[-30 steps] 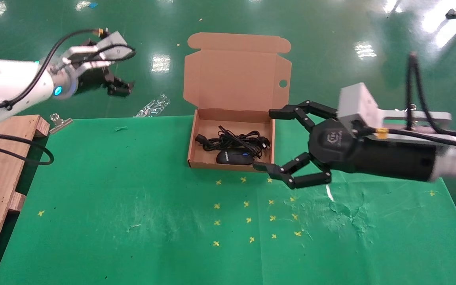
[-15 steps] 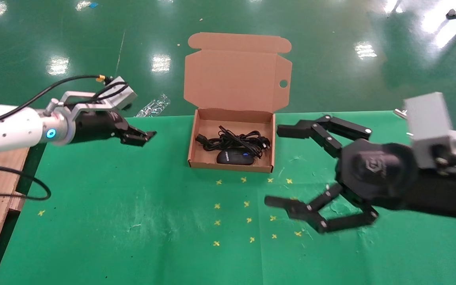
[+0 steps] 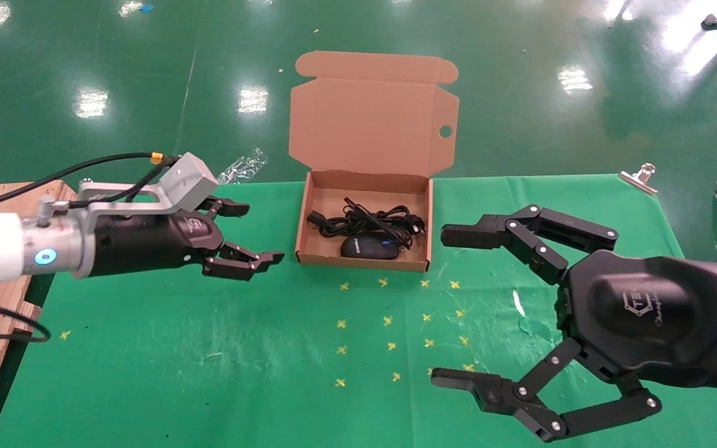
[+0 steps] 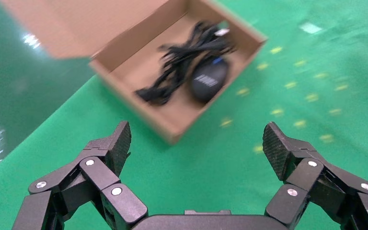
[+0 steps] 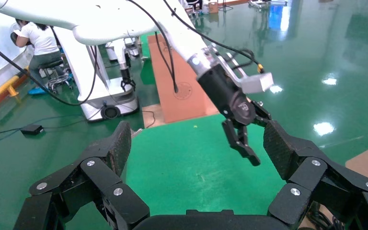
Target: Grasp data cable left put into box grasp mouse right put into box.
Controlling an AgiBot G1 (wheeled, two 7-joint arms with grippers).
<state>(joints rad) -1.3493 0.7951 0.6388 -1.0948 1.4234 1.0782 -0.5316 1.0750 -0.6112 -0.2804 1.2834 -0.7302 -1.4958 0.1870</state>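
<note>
Head view showed cable (image 3: 368,222) and mouse (image 3: 368,247) already in the box (image 3: 363,262) at 12 o'clock, left gripper (image 3: 248,233) and right gripper (image 3: 461,308) both spread empty, task looked done.

Plain brown corrugated cardboard for the box (image 3: 373,118), lid and tray alike. Glossy black on the mouse (image 3: 368,247) at six o'clock inside, with tiny white lettering and a blue speck. Matte black for the data cable (image 3: 368,222) at twelve o'clock of it. Bright green on the table cover (image 3: 209,348), dotted with small yellow crosses. Black on both grippers' fingers (image 3: 243,263).
</note>
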